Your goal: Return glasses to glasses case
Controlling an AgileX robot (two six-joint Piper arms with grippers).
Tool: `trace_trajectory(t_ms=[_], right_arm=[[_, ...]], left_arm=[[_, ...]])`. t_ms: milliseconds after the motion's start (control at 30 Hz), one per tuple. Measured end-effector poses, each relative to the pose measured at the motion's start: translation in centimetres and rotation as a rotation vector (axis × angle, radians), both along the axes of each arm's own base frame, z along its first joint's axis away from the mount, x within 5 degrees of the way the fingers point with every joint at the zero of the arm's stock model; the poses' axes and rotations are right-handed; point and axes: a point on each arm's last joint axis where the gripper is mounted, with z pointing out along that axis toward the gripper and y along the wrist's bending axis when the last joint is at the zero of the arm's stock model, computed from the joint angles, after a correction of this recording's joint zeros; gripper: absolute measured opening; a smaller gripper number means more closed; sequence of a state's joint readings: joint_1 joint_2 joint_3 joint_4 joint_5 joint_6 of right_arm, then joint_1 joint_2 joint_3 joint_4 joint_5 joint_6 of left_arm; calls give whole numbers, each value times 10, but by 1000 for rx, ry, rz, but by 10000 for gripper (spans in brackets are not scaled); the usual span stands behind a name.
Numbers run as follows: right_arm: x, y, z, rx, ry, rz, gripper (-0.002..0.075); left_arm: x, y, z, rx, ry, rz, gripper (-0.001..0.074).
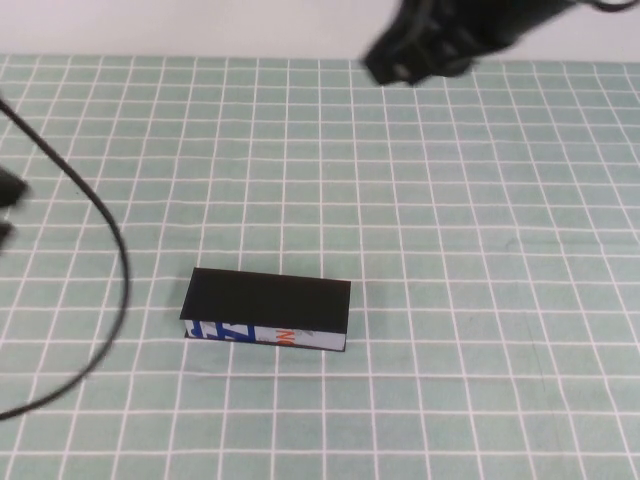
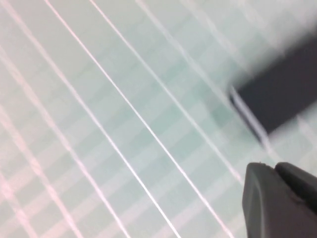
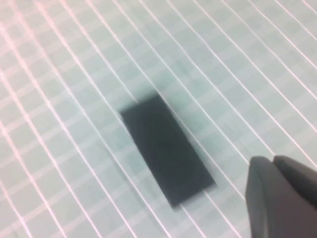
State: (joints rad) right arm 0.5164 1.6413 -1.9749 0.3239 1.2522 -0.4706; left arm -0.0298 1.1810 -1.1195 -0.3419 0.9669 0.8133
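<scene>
On the table sits the glasses case, lid down, likely light and rigid. Right gripper is beyond it, left gripper leftward; spread unclear. No glasses visible.

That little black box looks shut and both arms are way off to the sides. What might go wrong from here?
1. The glasses case sits with its lid down and no glasses show in any view, so I cannot confirm they are inside.
2. The right gripper hangs high above the far side of the green grid mat, well away from the case; a careless descent might knock the case.
3. The left gripper is moving at the left edge, with a black cable looping nearby that might snag.
</scene>
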Motion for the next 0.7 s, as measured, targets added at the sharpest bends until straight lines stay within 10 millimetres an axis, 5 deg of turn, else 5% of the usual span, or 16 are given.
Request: trace_trajectory(t_ms=[133,233,400,700], right_arm=[[-26,-26,5,-32,-52,-105,-11],[-47,-43,10,4,-145,-162,-11],[-91,-73,1,67,-268,-217,-11],[-168,-122,-72,161,-378,-289,-11]], left_arm=[[-40,7,40,-73,-207,36,-1],[-65,1,47,-95,-276,9,-1],[-97,-5,33,-116,-358,-20,-1],[-129,1,-11,-266,-463,149,-1]])
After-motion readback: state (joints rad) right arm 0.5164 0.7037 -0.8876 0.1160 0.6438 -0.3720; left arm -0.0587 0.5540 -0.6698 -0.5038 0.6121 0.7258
